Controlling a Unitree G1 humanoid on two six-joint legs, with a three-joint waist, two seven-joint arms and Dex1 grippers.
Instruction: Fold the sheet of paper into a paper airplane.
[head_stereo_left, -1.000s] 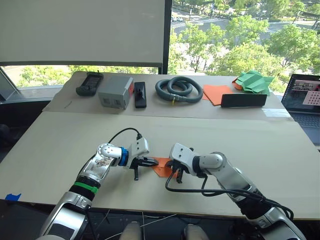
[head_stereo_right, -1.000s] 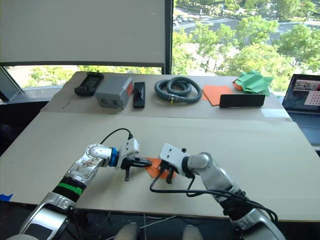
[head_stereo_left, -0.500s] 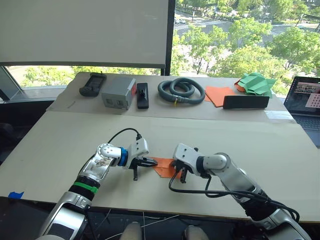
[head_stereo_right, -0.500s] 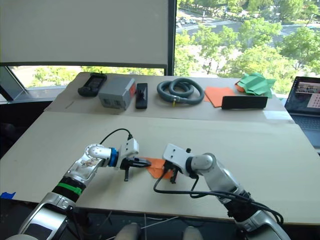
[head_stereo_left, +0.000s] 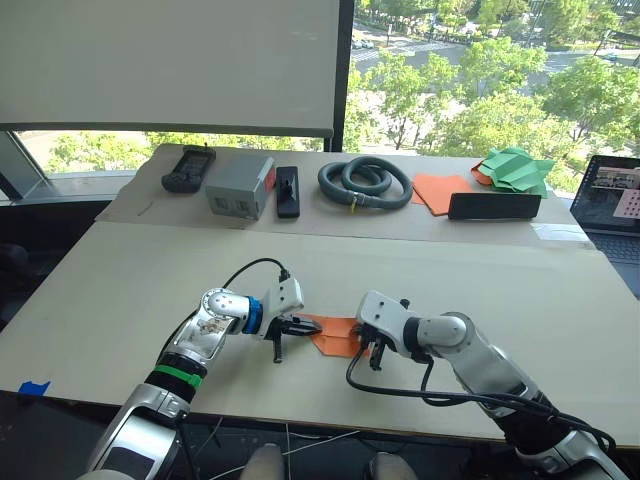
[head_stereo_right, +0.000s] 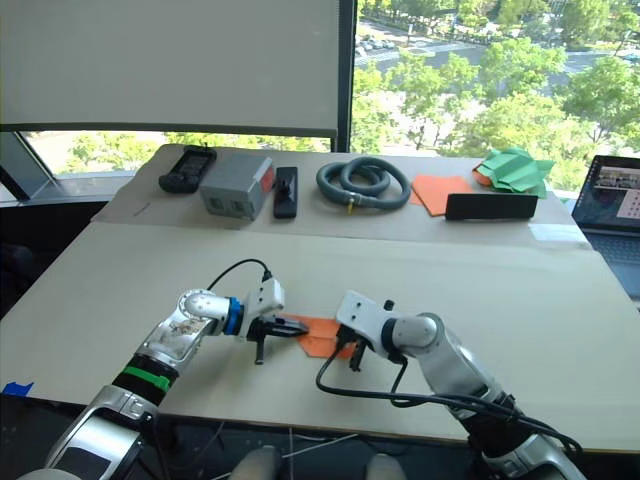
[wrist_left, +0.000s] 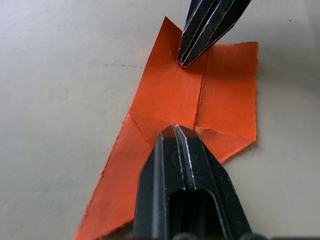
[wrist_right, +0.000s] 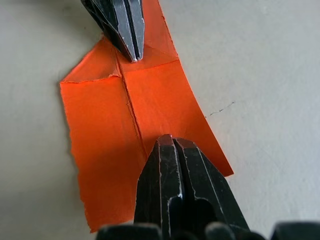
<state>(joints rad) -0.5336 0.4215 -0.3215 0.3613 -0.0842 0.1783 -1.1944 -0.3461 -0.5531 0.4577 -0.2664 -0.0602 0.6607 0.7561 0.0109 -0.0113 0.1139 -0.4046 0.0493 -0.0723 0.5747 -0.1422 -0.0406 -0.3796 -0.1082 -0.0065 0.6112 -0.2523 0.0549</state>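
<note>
On the sheet of paper (wrist_left: 200, 100), both grippers' closed fingers (wrist_left: 182, 165), tips pressing

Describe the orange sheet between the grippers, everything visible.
The sheet of paper is thin, orange, with rough edges, lying flat on the beige table near the front edge. It is partly folded: a centre crease runs lengthwise, and one corner folded in narrows it toward one end. The left gripper and right gripper, both shut, press their tips on the centre crease from opposite ends. Nothing else touches it.
</note>
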